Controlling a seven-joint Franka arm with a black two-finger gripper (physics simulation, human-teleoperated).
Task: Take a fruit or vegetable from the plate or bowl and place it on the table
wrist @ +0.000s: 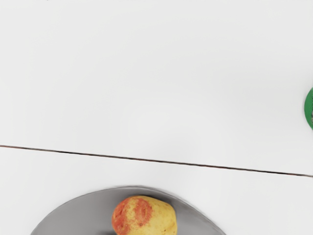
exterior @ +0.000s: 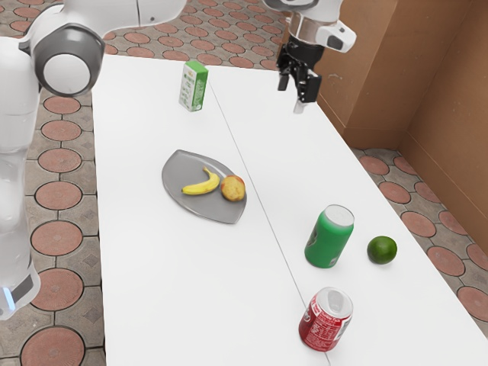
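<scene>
My gripper (exterior: 296,88) is open, high over the table's far part in the exterior view, with its two dark fingers apart. Well away from it, a grey plate (exterior: 181,174) holds a yellow banana (exterior: 201,186) and, beside that, a round yellow-orange fruit (exterior: 232,188). In the wrist view, the red-and-yellow fruit (wrist: 145,216) lies on the plate (wrist: 78,215), at the lower edge.
On the white table (exterior: 175,290) stand a green-and-white carton (exterior: 193,86), a green can (exterior: 329,238) and a red can (exterior: 325,320). A dark green round fruit (exterior: 382,250) rests beside the green can. Brown walls rise past the table's far side.
</scene>
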